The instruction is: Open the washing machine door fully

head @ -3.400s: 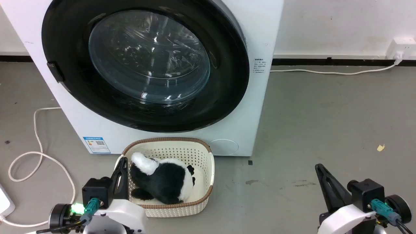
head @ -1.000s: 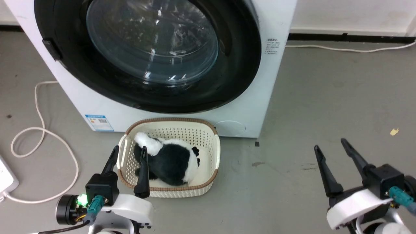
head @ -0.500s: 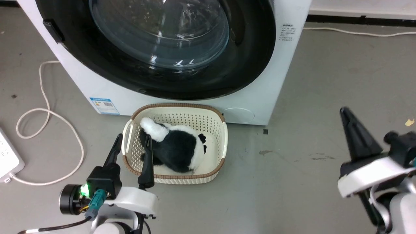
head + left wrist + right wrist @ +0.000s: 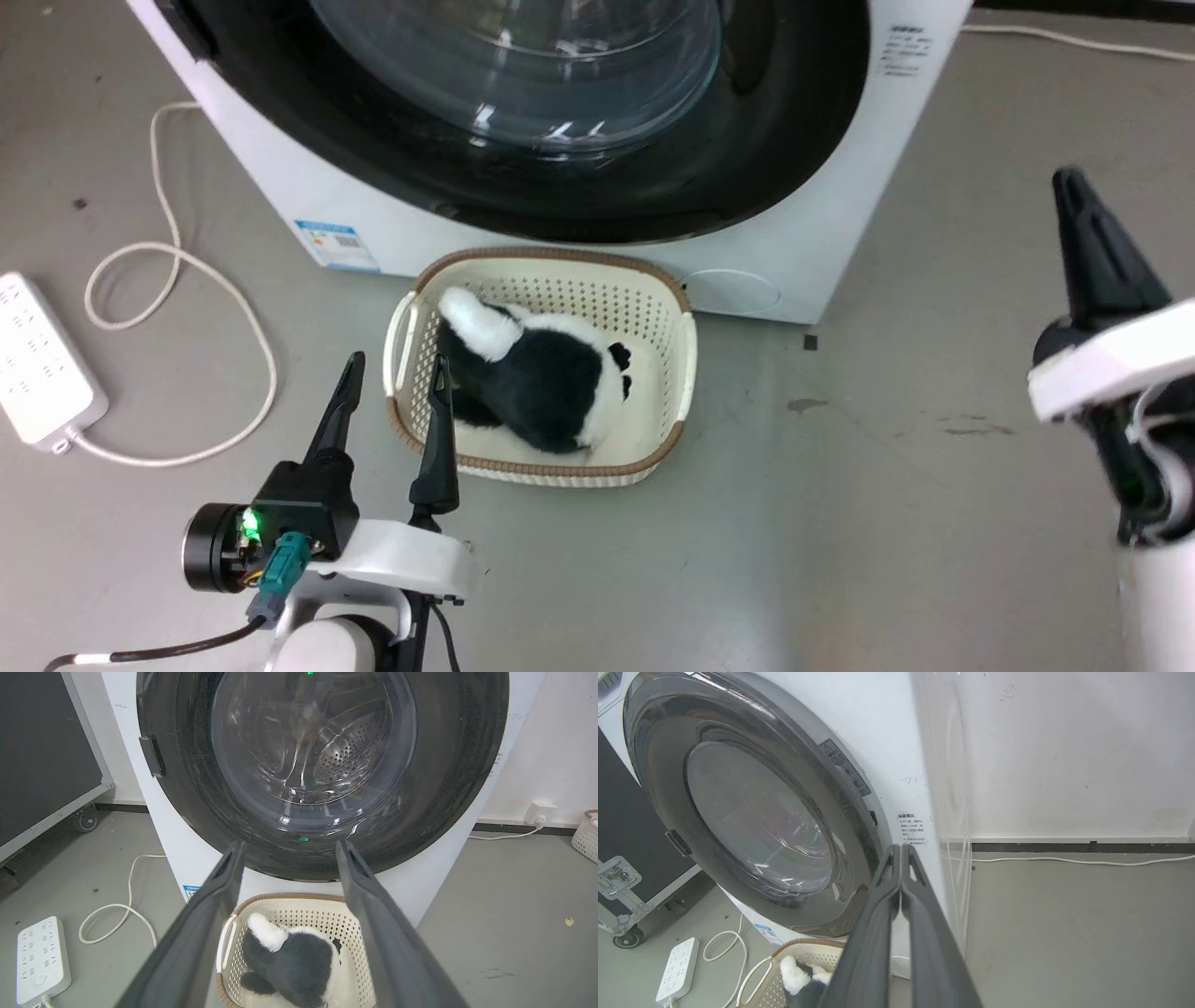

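The washing machine door (image 4: 794,121) is a big glossy black ring around a bulging glass bowl, standing slightly ajar on the white washer (image 4: 840,252). The left wrist view faces it head-on (image 4: 448,765). A small black tab (image 4: 153,756) sits on its left edge. My left gripper (image 4: 397,364) is open and low, its fingers straddling the left rim of a basket, well short of the door (image 4: 290,843). My right gripper (image 4: 1069,182) is shut on nothing, raised right of the washer. Its joined tips (image 4: 901,848) point at the washer's front right corner, beside the door (image 4: 654,765).
A cream basket (image 4: 686,373) holding a black-and-white plush toy (image 4: 551,373) stands on the floor under the door. A white power strip (image 4: 37,373) and looped cable (image 4: 233,308) lie left. A black wheeled case (image 4: 42,756) stands left of the washer.
The head camera has tipped down and the picture has shifted. My right gripper's fingers have come together and it has risen beside the washer. The left gripper has opened since the oldest frame.
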Robot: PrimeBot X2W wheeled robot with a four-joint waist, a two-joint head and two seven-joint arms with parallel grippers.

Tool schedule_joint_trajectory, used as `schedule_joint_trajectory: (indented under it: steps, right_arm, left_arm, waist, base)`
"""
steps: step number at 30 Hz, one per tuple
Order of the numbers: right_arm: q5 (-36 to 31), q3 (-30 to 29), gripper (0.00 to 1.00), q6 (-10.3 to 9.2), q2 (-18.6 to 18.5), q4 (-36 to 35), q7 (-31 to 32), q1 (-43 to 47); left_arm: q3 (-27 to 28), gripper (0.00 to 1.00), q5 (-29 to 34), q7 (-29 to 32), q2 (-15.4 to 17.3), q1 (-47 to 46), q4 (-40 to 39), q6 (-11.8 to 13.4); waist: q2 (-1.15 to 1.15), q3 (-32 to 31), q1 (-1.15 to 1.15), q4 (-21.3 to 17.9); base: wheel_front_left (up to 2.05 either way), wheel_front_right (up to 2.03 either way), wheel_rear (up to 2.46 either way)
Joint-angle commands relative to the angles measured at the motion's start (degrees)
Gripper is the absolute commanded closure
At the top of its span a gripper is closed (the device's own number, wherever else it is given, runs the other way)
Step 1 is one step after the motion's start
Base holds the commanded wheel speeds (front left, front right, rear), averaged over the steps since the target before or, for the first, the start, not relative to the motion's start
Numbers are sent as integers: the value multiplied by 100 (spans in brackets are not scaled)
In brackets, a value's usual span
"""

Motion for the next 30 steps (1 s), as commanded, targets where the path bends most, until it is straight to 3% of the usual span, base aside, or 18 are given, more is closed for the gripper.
schedule_joint_trajectory:
  steps: [1,8,19,30]
  right_arm:
    - [216,-71,100,-4,-42,99,113,-326]
    - [682,-380,100,-4,65,492,508,-989]
    - [1355,-1195,100,-5,323,1566,1629,-2347]
    - [1592,-2383,100,-6,371,3167,3044,-3889]
  left_arm:
    - [-50,0,-42,-72,5,-111,-43,59]
    - [-136,0,-105,-144,5,-177,-83,120]
    - [-358,0,-211,-275,5,-261,-122,229]
    - [-595,0,-368,-431,6,-405,-168,356]
  waist:
    - [0,104,-1,97]
    - [0,309,-1,250]
    - [0,698,-1,542]
    - [0,1045,-1,834]
  base:
    - [0,0,0]
    - [0,0,0]
    - [0,0,0]
    - [0,0,0]
